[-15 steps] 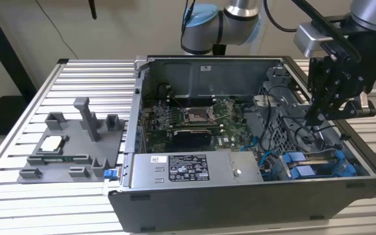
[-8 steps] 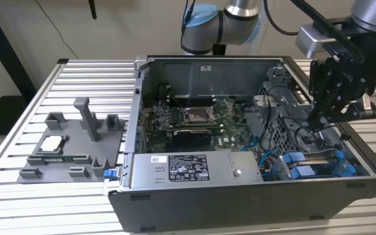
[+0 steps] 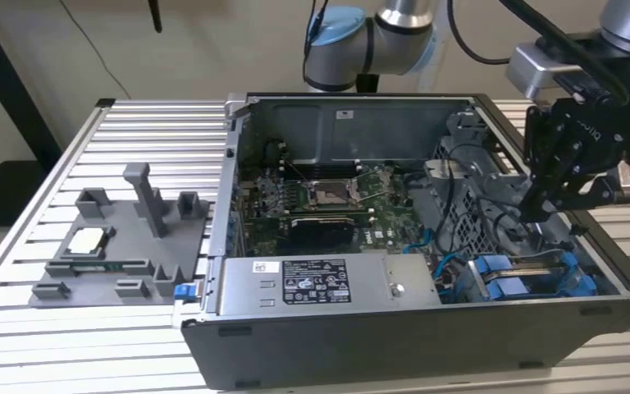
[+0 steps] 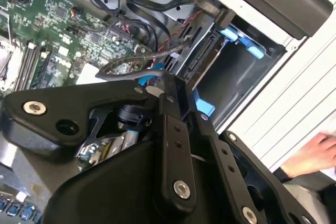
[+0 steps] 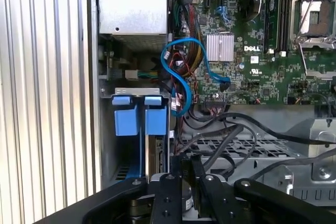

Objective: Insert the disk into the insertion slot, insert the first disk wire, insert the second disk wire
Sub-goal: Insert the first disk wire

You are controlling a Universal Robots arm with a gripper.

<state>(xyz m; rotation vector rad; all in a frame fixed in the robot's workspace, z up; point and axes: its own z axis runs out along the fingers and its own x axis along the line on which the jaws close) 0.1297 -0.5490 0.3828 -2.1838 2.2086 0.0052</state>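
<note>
The disk (image 5: 152,156) stands on edge in the insertion slot (image 5: 126,169), with its blue carrier tabs (image 5: 140,115) at the top. In the exterior view the blue carrier (image 3: 509,276) sits low in the case's near corner on that view's right. My gripper (image 3: 536,215) hangs just above that bay, behind the carrier. Its fingers (image 4: 167,90) are drawn together. A thin black disk wire (image 4: 128,65) loops up to the tip of my gripper (image 4: 157,82) and looks pinched there. Among black cables beside the disk is my gripper (image 5: 190,174).
The open computer case (image 3: 403,336) lies on a slatted table (image 3: 140,123). Inside are the motherboard (image 3: 326,197), the labelled power-supply box (image 3: 315,283), a perforated cage (image 5: 226,148) and a blue cable (image 5: 178,77). A grey fixture plate (image 3: 118,246) lies beside it. A hand (image 4: 314,155) rests outside the case.
</note>
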